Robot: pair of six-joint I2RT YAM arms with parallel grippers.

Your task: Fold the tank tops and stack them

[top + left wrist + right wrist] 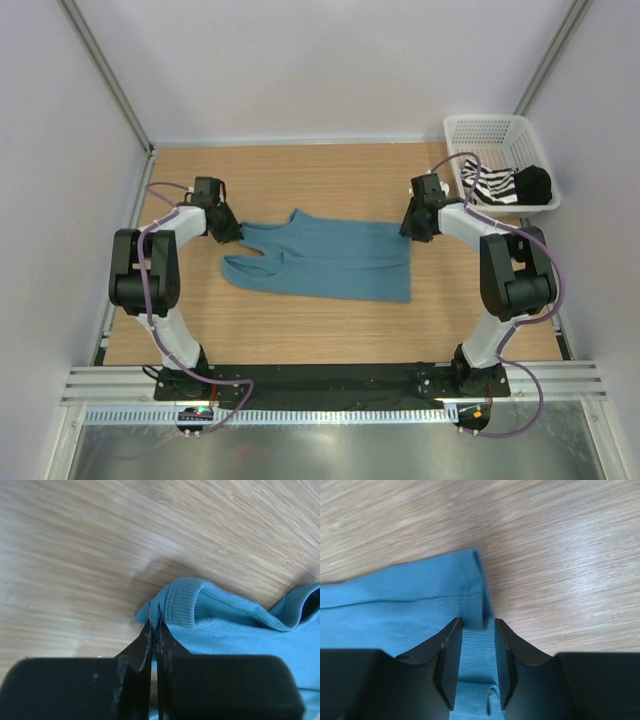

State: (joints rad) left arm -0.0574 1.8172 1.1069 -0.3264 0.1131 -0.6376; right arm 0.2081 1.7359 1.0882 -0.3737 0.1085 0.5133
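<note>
Top external view: the teal top (330, 262) lies mid-frame on the tabletop (300, 180). Left pincer (155, 624) is clamped thinly on its strap (180, 597); right pincer (478, 627) straddles its hem (465, 580), half-open. Lifting could slip either corner, skewing the fold

It was a robotics lab test cell: a wood-topped table (330, 330) boxed in by plain pale panels (300, 70) on aluminium posts (105, 70). The cabled left arm (150, 270) and right arm (510, 275) were bolted to a black plate (330, 378) and slotted rails (330, 397) along its near edge.
</note>
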